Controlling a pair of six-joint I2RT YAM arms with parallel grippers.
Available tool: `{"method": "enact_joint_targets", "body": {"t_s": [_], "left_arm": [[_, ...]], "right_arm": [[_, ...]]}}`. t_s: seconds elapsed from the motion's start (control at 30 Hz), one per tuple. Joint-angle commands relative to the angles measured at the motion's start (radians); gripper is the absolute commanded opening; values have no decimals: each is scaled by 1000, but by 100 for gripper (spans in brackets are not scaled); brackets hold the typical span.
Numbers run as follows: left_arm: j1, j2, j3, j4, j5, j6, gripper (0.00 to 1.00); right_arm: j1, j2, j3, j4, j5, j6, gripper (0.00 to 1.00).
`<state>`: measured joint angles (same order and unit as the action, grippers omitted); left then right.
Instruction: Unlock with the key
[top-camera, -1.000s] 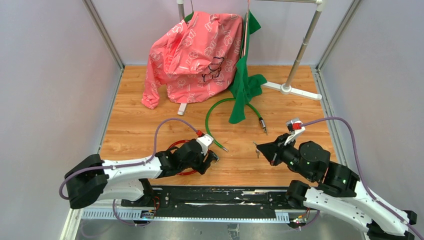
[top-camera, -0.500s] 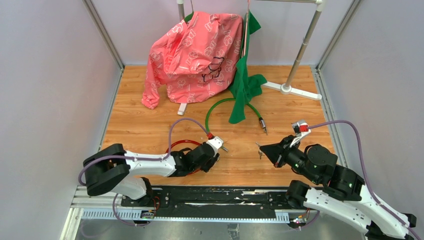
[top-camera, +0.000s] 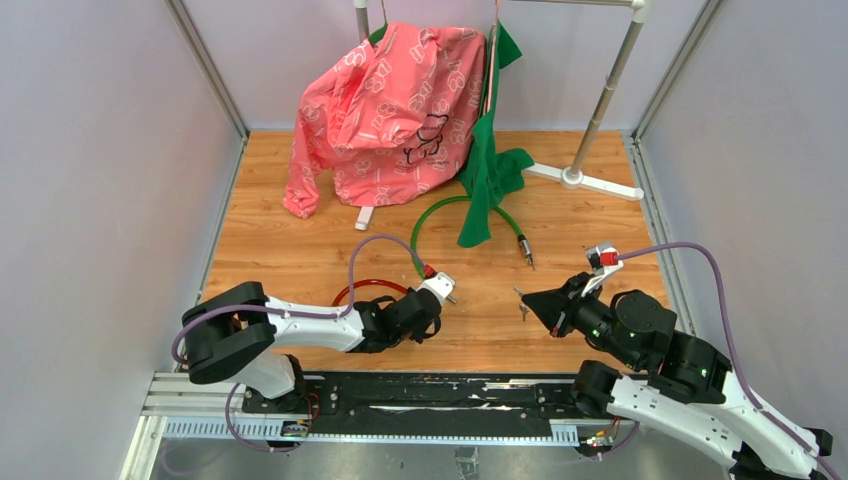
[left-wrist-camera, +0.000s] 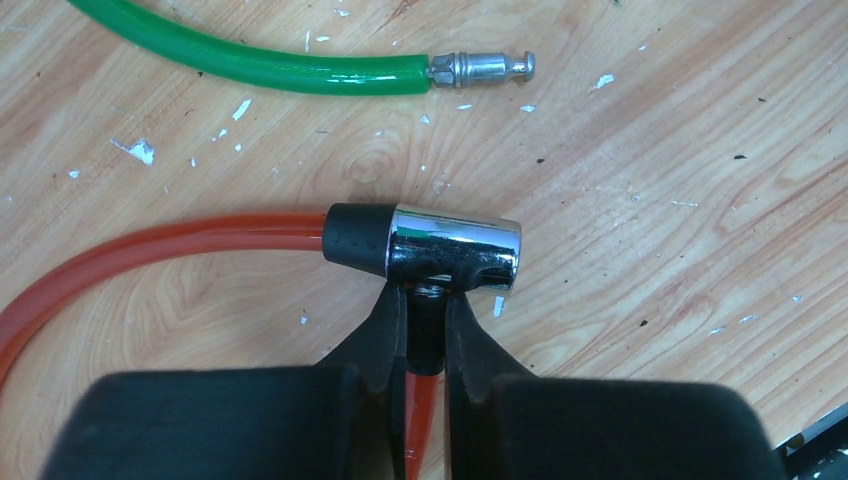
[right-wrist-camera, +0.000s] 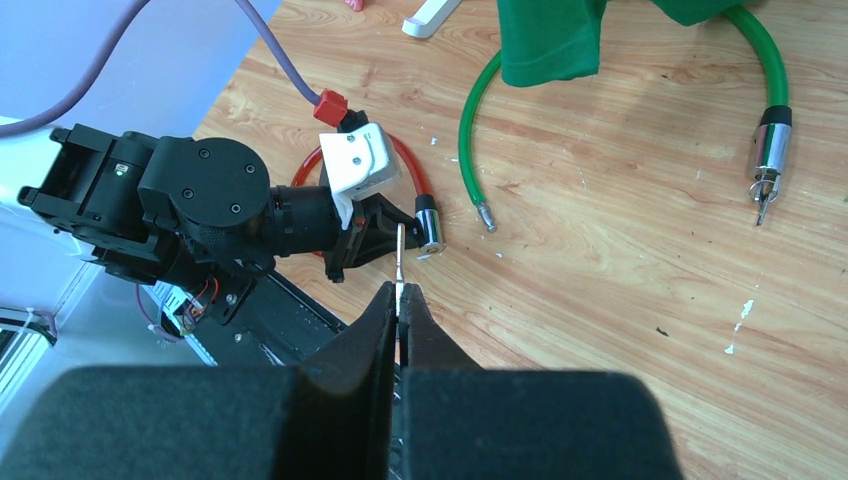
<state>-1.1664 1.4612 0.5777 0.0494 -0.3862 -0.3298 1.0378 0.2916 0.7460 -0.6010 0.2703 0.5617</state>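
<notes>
1. Left gripper (left-wrist-camera: 425, 300): a second ago its fingers stand wide apart, further back toward the left. Now the arm is reached forward toward the centre and the fingers are pinched together on the black sleeve of the cable end plugged into the lock head (left-wrist-camera: 455, 245), gripping it from the near side.
2. The lock head is the chrome barrel with a black collar at the end of the red cable (left-wrist-camera: 150, 250). It lies flat on the surface (top-camera: 480, 335), near the front centre. The metal pin (left-wrist-camera: 480, 68) of the green cable (left-wrist-camera: 250, 65) lies near it and does not touch it.
3. Right gripper (right-wrist-camera: 400, 300): fingers pressed together on the key (right-wrist-camera: 400, 255), blade pointing out ahead toward the lock head. Compared with a second ago it sits a little further right (a small shift only). The key is apart from the lock.
4. Reading: the lock now looks braced, so the holding step appears done. Bringing the key to the keyhole comes next.
5. I cannot tell from these views where the keyhole faces. If the barrel rolls, the blade may miss.
</notes>
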Motion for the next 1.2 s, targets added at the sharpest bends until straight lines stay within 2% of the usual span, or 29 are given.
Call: {"method": "enact_joint_targets", "body": {"t_s": [0.0,0.33,0.6,0.73,0.97,1.17], "left_arm": [[-7,3,-6,-15,-19,-11,0],[-7,-70,-84,76,6,0,0],[-7,-101,-118,113,28,11,0],[-7,-115,-129,126,28,7,0],[-7,-160,-148,135,27,2,0],[-6,-288,-231,225,78,4,0]], "right_arm": [[-10,-1,2,-10,5,6,0],[-10,113,16,6,-37,0,0],[-10,214,-4,8,-163,6,0],[-10,216,-30,25,-139,55,0],[-10,146,-203,199,-144,237,0],[-10,111,-245,186,-125,309,0]]}}
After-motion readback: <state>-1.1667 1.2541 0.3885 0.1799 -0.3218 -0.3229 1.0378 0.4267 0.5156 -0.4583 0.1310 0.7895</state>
